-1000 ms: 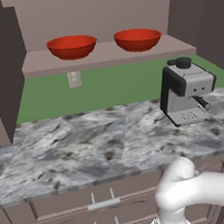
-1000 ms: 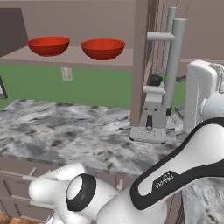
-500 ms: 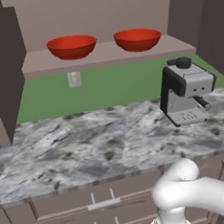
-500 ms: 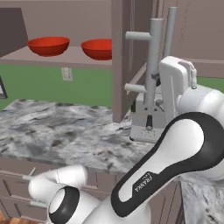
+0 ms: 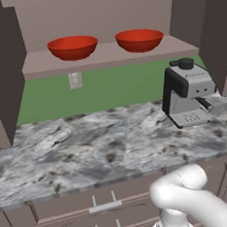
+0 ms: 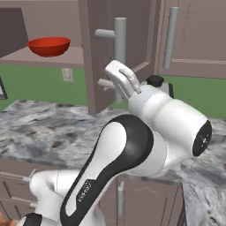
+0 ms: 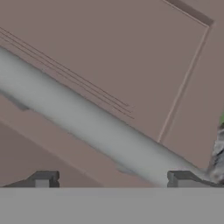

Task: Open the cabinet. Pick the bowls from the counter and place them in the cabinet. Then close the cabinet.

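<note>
1. Both red bowls sit on the cabinet shelf.
2. The arm has swung closer; the released pincer faces the right door's grey handle.
3. Closing is under way.

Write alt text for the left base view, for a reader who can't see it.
Two red bowls sit side by side on the lower shelf of the cabinet, whose doors stand open. Below, on the marbled counter, a coffee machine stands at the right, with a wall outlet on the green wall and drawer fronts under the counter's edge.
</note>
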Motion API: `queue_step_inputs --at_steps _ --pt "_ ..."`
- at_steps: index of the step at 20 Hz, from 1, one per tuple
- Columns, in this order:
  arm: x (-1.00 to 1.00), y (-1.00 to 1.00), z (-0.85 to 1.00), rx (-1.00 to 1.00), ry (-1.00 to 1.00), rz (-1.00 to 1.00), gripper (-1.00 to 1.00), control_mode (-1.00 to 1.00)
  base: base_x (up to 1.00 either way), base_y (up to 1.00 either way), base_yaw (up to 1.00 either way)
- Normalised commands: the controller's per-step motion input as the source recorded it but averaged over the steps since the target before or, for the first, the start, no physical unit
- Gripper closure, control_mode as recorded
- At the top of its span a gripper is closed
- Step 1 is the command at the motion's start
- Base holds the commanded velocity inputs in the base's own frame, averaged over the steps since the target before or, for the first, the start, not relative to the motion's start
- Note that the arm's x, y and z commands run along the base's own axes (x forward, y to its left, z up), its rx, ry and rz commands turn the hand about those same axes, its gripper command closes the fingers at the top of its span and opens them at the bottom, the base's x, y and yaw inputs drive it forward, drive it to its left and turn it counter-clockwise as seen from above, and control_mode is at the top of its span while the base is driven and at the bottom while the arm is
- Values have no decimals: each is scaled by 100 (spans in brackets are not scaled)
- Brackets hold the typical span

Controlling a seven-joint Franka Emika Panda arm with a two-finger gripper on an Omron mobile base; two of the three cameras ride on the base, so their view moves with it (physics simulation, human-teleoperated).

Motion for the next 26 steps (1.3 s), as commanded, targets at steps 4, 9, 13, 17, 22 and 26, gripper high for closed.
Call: queue_step_inputs --at_steps 4,9,13,17,22,26 --pt "4 100 0 -7 -32 -14 -100 -100 0 0 0" --pt "58 100 2 -10 -33 -17 -100 -100 0 0 0" --pt "100 99 15 -12 -23 -22 -100 -100 0 0 0" --pt "100 73 32 -16 -14 -23 -100 -100 0 0 0" --pt "100 63 27 -18 0 -23 -100 -100 0 0 0" --pt "99 56 5 -15 0 -22 -100 -100 0 0 0"
